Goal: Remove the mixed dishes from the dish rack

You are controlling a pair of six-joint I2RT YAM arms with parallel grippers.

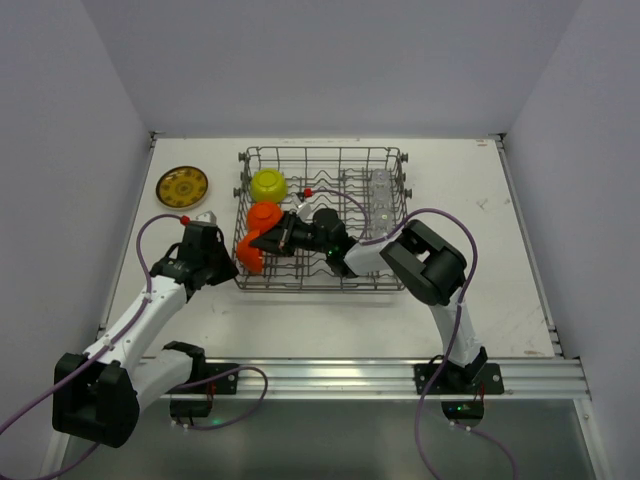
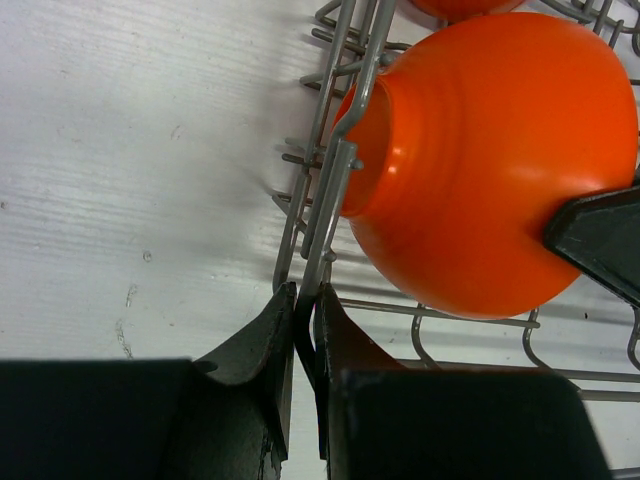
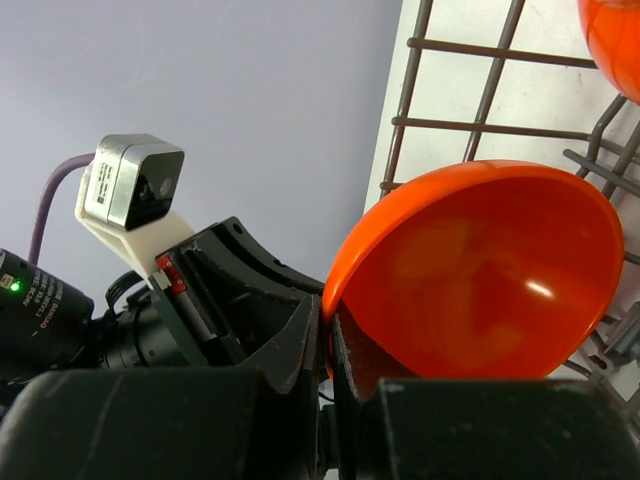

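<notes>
— Nearest first: left gripper (image 2: 298,335), clenched on the corner wire of the dish rack (image 2: 335,180), pinning it to the table (image 2: 130,150).

— And just beyond?

— Orange bowl (image 2: 490,160), on its side inside the rack, foot pressed against the side wires. Right gripper (image 3: 328,350) clamped on its rim, one finger inside, one outside.

— Looks like a lift about to begin. Risks?

— Plenty. Thin grip on a smooth rim, so likely to pivot or slide free under a jerk. Foot poking between the wires, so likely to snag if pulled straight up; better drawn inward first.

— Anything close enough to get knocked?

— Second orange bowl (image 3: 615,40), just beside the held one. Could get nudged on the way out.

— If the left pinch slips?

— Whole rack could drag along with the bowl.

— Farther back?

— Yellow-green bowl (image 1: 268,184) in the far left part of the rack, clear glasses (image 1: 382,190) toward the far right, well apart from the grasp. Past the rack's left side, patterned plate (image 1: 182,185) flat on the table. Much left to unload, by the look of it.
</notes>
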